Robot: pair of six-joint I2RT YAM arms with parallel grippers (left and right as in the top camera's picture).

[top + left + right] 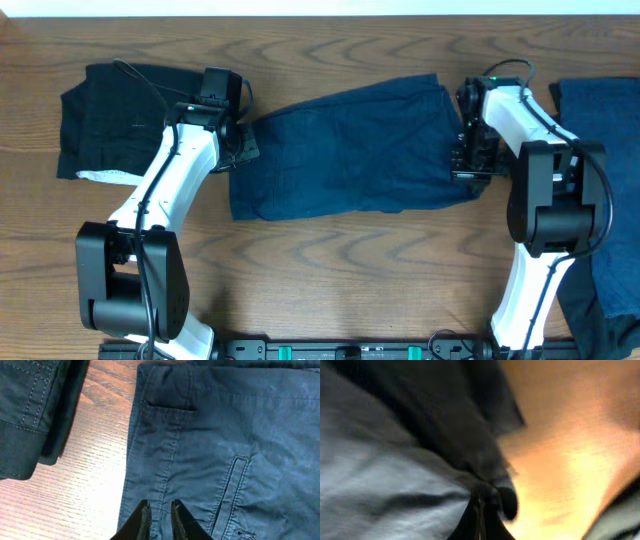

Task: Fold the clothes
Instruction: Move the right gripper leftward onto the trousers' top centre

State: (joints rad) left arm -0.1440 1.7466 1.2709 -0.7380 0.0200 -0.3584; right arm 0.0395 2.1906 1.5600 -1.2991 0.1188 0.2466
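Dark navy shorts (350,150) lie spread flat across the middle of the table. My left gripper (240,140) hovers at their left end. In the left wrist view its jaws (160,505) stand slightly open over the seam of the shorts (225,435), and flat cloth shows in the narrow gap. At the right end, my right gripper (468,165) is shut on the shorts' edge. The right wrist view is blurred and shows cloth (380,460) bunched at the closed fingertips (481,500). A black garment (110,115) with a white tag lies at the far left.
More blue clothes (600,120) lie along the table's right side, behind the right arm. The black garment's stitched hem (30,405) lies close to the left gripper, with a strip of bare wood (100,460) between it and the shorts.
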